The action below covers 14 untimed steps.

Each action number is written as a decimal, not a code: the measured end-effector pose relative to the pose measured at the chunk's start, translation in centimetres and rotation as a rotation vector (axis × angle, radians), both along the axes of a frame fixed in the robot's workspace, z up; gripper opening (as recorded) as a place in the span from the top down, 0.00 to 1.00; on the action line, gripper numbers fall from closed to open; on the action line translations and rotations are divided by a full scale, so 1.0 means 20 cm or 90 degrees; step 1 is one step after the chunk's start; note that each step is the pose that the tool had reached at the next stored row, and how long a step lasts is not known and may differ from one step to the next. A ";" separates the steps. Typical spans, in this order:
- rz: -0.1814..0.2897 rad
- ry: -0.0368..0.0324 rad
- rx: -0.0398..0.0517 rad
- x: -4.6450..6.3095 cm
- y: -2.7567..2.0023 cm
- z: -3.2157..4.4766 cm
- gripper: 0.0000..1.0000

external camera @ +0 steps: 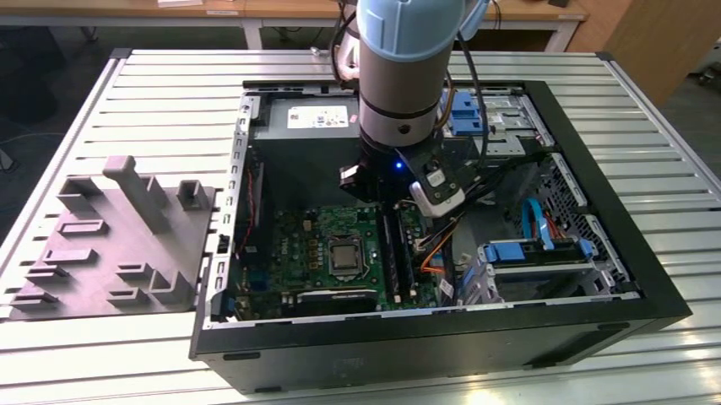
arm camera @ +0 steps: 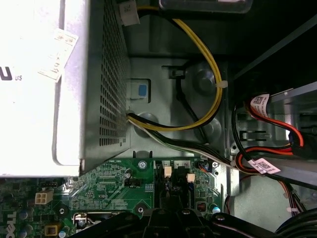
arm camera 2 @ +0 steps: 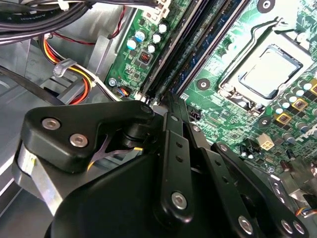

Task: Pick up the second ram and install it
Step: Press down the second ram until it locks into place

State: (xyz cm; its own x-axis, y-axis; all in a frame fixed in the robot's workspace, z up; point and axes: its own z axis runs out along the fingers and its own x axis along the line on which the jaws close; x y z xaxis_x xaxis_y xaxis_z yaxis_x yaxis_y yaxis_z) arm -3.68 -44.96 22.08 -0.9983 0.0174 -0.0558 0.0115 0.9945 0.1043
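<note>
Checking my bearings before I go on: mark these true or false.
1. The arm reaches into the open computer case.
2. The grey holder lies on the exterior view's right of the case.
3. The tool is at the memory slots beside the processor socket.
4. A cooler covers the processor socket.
1. True: the arm comes down inside the open computer case.
2. False: the grey holder lies on the exterior view's left of the case.
3. True: the tool is at the memory slots, next to the processor socket.
4. False: the socket is bare, its metal frame showing.
</note>
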 end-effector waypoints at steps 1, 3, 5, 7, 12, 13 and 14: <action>0.000 0.0000 0.0000 0.00 0.000 0.000 0.90; 0.000 0.0000 0.0000 0.00 0.000 -0.002 0.90; 0.000 0.0001 -0.0002 0.00 0.000 -0.005 0.90; 0.000 0.0000 -0.0001 0.00 0.000 -0.005 0.90; 0.000 0.0000 0.0000 0.00 0.000 -0.012 0.90; 0.000 0.0000 0.0000 0.00 0.000 -0.013 0.90; 0.000 0.0000 -0.0001 0.00 0.000 -0.013 0.90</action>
State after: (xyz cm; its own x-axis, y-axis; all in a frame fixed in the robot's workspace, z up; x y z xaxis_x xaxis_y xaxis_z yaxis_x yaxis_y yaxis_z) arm -3.68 -44.96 21.82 -0.9983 0.0174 -0.0558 0.0115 0.9945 0.1042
